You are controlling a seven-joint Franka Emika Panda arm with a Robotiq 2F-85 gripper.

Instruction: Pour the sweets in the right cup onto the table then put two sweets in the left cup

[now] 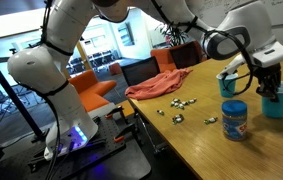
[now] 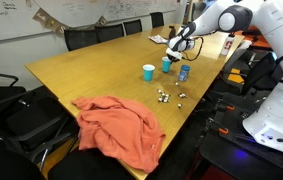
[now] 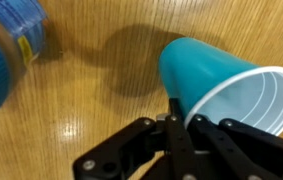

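My gripper (image 3: 184, 121) is shut on the rim of the right cup (image 3: 216, 80), a teal cup, with one finger inside and one outside. Its inside looks empty. In both exterior views the gripper (image 1: 268, 84) (image 2: 172, 56) sits over this cup (image 1: 278, 101) (image 2: 167, 67), which stands roughly upright on the table (image 1: 196, 150) (image 2: 91, 65). The left cup (image 1: 227, 83) (image 2: 149, 71) stands apart from it. Several sweets (image 1: 181, 106) (image 2: 167, 97) lie scattered on the table, away from both cups.
A blue lidded jar (image 1: 235, 120) (image 2: 184, 72) (image 3: 1, 50) stands close to the held cup. A pink cloth (image 1: 159, 86) (image 2: 121, 125) lies at the table's edge beyond the sweets. Dark chairs (image 2: 96, 36) line the table.
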